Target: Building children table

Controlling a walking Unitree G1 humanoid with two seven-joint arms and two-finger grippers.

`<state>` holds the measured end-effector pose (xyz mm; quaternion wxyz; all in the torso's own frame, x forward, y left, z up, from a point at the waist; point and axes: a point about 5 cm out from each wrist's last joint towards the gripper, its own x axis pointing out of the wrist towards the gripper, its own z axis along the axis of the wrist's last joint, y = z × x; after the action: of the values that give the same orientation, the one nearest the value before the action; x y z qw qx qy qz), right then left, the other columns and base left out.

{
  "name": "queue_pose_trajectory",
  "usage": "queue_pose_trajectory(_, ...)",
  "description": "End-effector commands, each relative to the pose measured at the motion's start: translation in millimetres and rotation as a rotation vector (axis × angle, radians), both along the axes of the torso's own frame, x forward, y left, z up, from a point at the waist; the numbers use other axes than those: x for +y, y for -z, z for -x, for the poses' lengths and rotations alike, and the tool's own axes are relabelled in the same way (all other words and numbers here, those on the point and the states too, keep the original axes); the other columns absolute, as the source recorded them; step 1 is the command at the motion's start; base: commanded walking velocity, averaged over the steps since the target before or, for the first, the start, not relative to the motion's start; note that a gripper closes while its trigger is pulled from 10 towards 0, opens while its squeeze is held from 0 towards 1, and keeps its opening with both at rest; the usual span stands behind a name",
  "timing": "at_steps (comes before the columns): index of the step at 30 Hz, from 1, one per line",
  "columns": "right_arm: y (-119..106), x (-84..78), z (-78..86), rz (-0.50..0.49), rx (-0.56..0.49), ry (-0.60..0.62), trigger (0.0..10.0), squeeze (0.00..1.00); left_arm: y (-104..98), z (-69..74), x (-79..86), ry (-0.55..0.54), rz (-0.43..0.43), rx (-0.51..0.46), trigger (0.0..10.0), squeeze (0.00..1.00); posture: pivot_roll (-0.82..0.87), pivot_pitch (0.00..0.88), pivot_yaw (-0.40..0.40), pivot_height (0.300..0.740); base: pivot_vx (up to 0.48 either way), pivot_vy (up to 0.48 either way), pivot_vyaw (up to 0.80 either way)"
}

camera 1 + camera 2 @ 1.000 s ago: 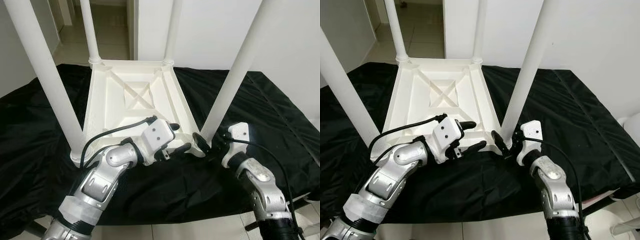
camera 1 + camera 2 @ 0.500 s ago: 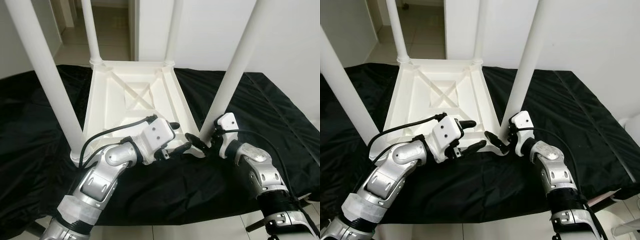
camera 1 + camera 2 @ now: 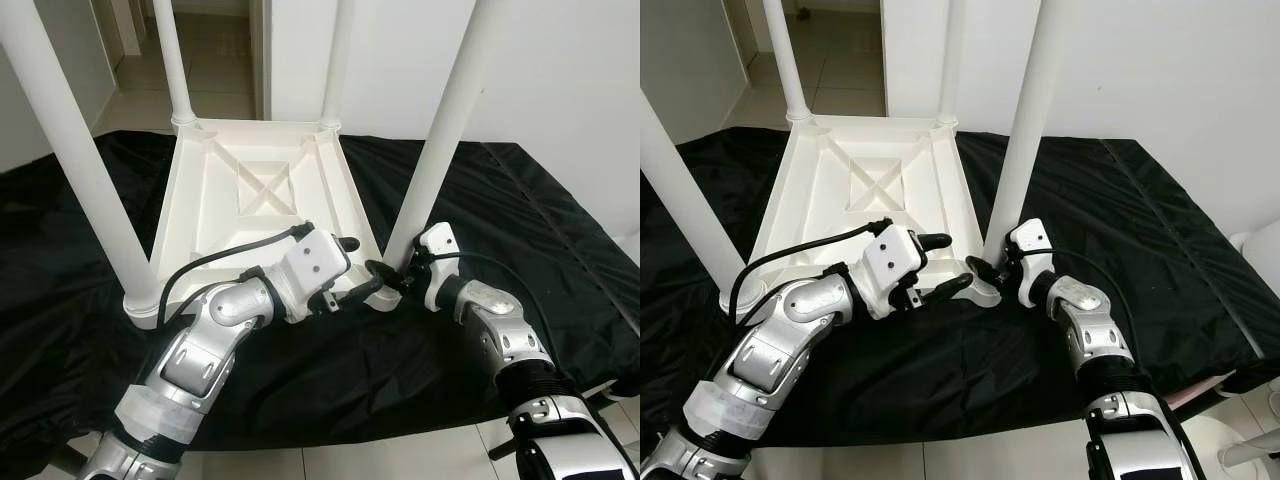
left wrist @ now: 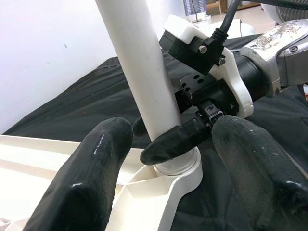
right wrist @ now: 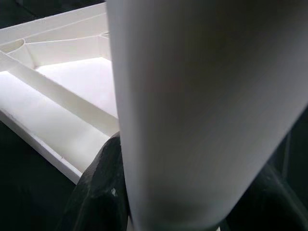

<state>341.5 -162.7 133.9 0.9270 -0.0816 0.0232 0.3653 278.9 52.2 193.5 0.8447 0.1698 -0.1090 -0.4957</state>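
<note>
So the white children's table (image 3: pixel 262 190) is flipped upside down on a black cloth (image 3: pixel 560 230), all four legs sticking up. The right gripper (image 3: pixel 392 279) is down at the base of the near right leg (image 3: pixel 443 130), fingers wrapped around it right above the corner socket, one finger (image 4: pixel 174 139) pressed against the leg. The left gripper (image 3: pixel 350 270) sits just beside that same corner, over the table's near edge, fingers (image 4: pixel 94 178) spread apart and holding nothing.
</note>
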Motion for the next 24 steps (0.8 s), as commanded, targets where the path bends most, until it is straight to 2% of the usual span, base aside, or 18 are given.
queue_pose_trajectory(1, 10, 2.9, 2.9, -0.002, 0.032, 0.0, 0.0, 0.0, 0, -2.5, 0.3, -0.017, 0.002, 0.001, 10.0, 0.0, -0.01, 0.008, -0.065, 0.74, 0.0, 0.0, 0.0)
queue_pose_trajectory(4, 9, 1.2, 2.2, -0.029, 0.024, 0.036, 0.0, 0.0, 0, -2.5, -0.4, -0.016, 0.002, 0.002, 10.0, 0.0, -0.01, 0.008, -0.062, 0.74, 0.0, 0.0, 0.0)
queue_pose_trajectory(5, 9, -0.7, 1.3, -0.05, 0.016, 0.077, 3.7, 0.0, 1, -2.5, -1.0, -0.015, 0.002, 0.004, 10.0, 0.0, -0.02, 0.007, -0.056, 0.74, 0.0, 0.0, 0.0)
queue_pose_trajectory(6, 9, -0.7, 1.3, -0.05, 0.016, 0.077, 3.7, 0.0, 1, -2.5, -1.0, -0.015, 0.002, 0.004, 10.0, 0.0, -0.02, 0.007, -0.056, 0.74, 0.0, 0.0, 0.0)
queue_pose_trajectory(7, 7, -1.3, 0.9, -0.079, 0.004, 0.132, 10.0, 0.0, 2, -2.7, -1.8, -0.011, 0.001, 0.007, 10.0, 0.0, -0.03, 0.008, -0.05, 0.74, 0.0, 0.0, 0.0)
queue_pose_trajectory(8, 7, -1.3, 0.9, -0.079, 0.004, 0.132, 10.0, 0.0, 2, -2.7, -1.8, -0.011, 0.001, 0.007, 10.0, 0.0, -0.03, 0.008, -0.05, 0.74, 0.0, 0.0, 0.0)
queue_pose_trajectory(9, 4, -1.5, 0.8, -0.111, -0.012, 0.191, 10.0, 0.0, 3, -3.0, -2.6, -0.007, -0.002, 0.008, 10.0, 0.0, -0.03, 0.008, -0.048, 0.74, 0.0, 0.0, 0.0)
queue_pose_trajectory(11, 4, -1.5, 0.8, -0.111, -0.012, 0.191, 10.0, 0.0, 3, -3.0, -2.6, -0.007, -0.002, 0.008, 10.0, 0.0, -0.03, 0.008, -0.048, 0.74, 0.0, 0.0, 0.0)
queue_pose_trajectory(13, 1, -1.9, 2.0, -0.15, -0.037, 0.341, 10.0, 0.0, 5, -4.0, -3.1, -0.004, -0.005, 0.013, 10.0, 0.0, -0.04, 0.011, -0.039, 0.74, 0.0, 0.0, 0.0)
queue_pose_trajectory(14, 1, -1.9, 2.0, -0.15, -0.037, 0.341, 10.0, 0.0, 5, -4.0, -3.1, -0.004, -0.005, 0.013, 10.0, 0.0, -0.04, 0.011, -0.039, 0.74, 0.0, 0.0, 0.0)
queue_pose_trajectory(15, 1, -2.3, 3.4, -0.17, -0.037, 0.408, 10.0, 0.0, 6, -4.3, -3.5, -0.004, -0.008, 0.015, 10.0, 0.0, -0.04, 0.012, -0.038, 0.74, 0.0, 0.0, 0.0)
queue_pose_trajectory(16, 1, -2.3, 3.4, -0.17, -0.037, 0.408, 10.0, 0.0, 6, -4.3, -3.5, -0.004, -0.008, 0.015, 10.0, 0.0, -0.04, 0.012, -0.038, 0.74, 0.0, 0.0, 0.0)
queue_pose_trajectory(18, 4, -1.4, 8.7, -0.216, -0.017, 0.539, 10.0, 0.0, 10, -5.1, -3.7, -0.018, -0.013, 0.017, 10.0, 0.0, -0.04, 0.016, -0.036, 0.74, 0.0, 0.0, 0.0)
queue_pose_trajectory(19, 4, -1.4, 8.7, -0.216, -0.017, 0.539, 10.0, 0.0, 10, -5.1, -3.7, -0.018, -0.013, 0.017, 10.0, 0.0, -0.04, 0.016, -0.036, 0.74, 0.0, 0.0, 0.0)
queue_pose_trajectory(20, 10, 2.6, 17.4, -0.249, -0.011, 0.648, 10.0, 0.0, 13, -5.6, -2.1, -0.046, -0.012, 0.021, 10.0, 0.0, -0.04, 0.019, -0.038, 0.74, 0.0, 0.0, 0.0)
queue_pose_trajectory(24, 13, 5.2, 23.0, -0.269, -0.009, 0.731, 10.0, 0.0, 15, -7.3, -0.9, -0.067, -0.005, 0.026, 10.0, 0.0, -0.04, 0.023, -0.037, 0.74, 0.0, 0.0, 0.0)
